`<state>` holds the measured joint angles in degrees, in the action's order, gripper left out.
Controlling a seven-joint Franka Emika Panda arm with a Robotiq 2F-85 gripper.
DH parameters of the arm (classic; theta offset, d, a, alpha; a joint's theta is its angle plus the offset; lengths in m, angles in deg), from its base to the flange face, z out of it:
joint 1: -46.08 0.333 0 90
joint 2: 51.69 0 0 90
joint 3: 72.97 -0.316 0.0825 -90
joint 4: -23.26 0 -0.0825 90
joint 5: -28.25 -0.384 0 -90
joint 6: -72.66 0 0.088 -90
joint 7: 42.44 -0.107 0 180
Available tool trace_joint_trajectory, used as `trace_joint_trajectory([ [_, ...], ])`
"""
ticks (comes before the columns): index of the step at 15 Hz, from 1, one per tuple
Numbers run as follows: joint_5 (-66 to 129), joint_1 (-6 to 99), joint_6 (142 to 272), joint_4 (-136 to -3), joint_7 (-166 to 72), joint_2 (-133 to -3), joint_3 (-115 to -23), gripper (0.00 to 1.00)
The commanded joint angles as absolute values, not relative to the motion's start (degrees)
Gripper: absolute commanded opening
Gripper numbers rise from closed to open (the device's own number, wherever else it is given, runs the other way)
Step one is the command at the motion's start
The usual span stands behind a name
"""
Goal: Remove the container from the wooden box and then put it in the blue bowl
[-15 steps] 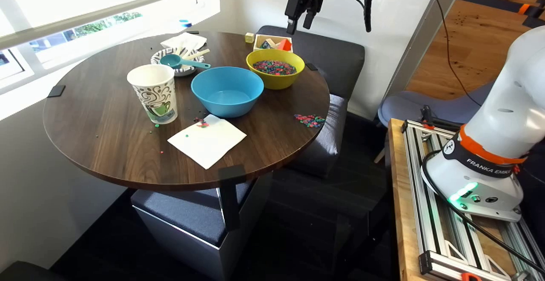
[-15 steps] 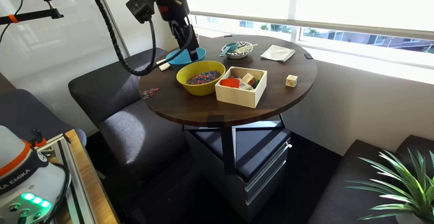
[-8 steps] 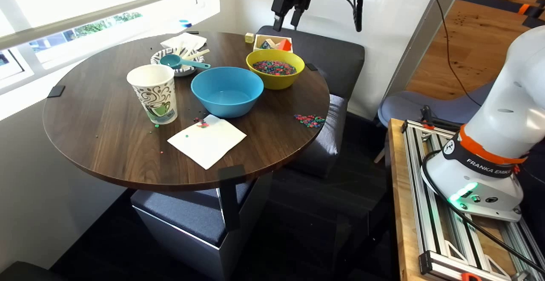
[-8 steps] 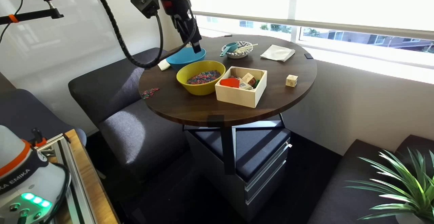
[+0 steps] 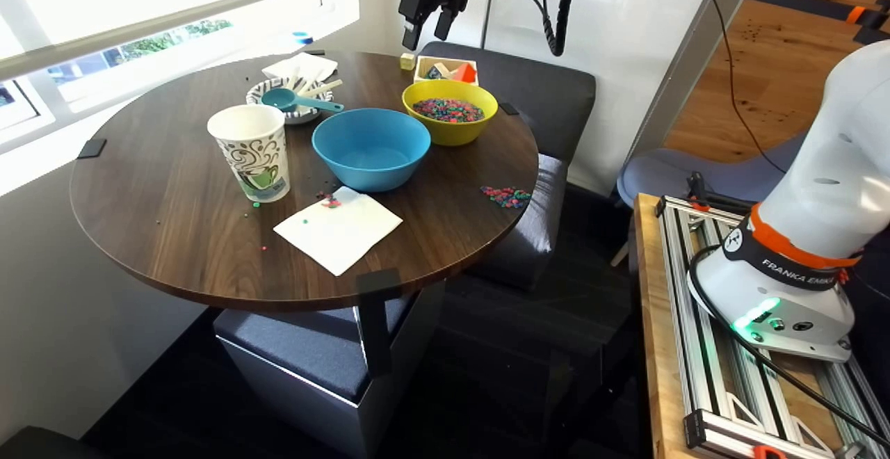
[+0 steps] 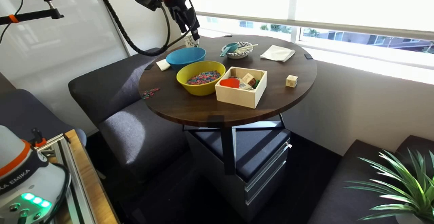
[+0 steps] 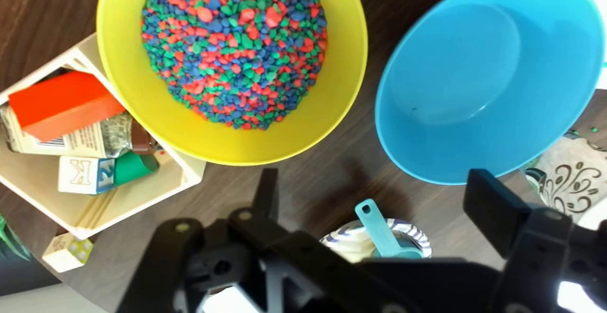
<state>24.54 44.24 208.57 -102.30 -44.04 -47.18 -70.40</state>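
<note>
your empty end effector (image 7: 376, 189) gapes wide, but the red block (image 7: 66, 104) over the jar (image 7: 92, 138) could foul your grip.

container (image 7: 87, 140) in box (image 6: 235, 96), blue bowl (image 5: 370, 170) upright

Round, dark wood-grained counter (image 5: 181, 243)

The blue bowl (image 5: 372, 167) and yellow bowl (image 5: 452, 135) stand near each other, the wooden box (image 6: 235, 96) just beside the yellow one. A patterned paper cup (image 5: 257, 163), a patterned bowl (image 6: 237, 55) and a lettered wooden block (image 6: 291, 80) stand apart. Two white napkins (image 5: 337, 240) (image 6: 277, 53) lie well apart; coloured gravel (image 5: 507, 197) is spread near the edge, with stray bits (image 5: 256, 205) by the cup.
</note>
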Motion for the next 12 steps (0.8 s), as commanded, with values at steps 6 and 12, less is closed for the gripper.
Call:
trace_joint_trajectory([
  [6, 35.5, 39.93, 211.92, -102.28, -54.15, -48.84, -67.95, 1.0],
  [12, 48.21, 35.18, 208.25, -102.13, -71.51, -51.0, -64.58, 1.0],
])
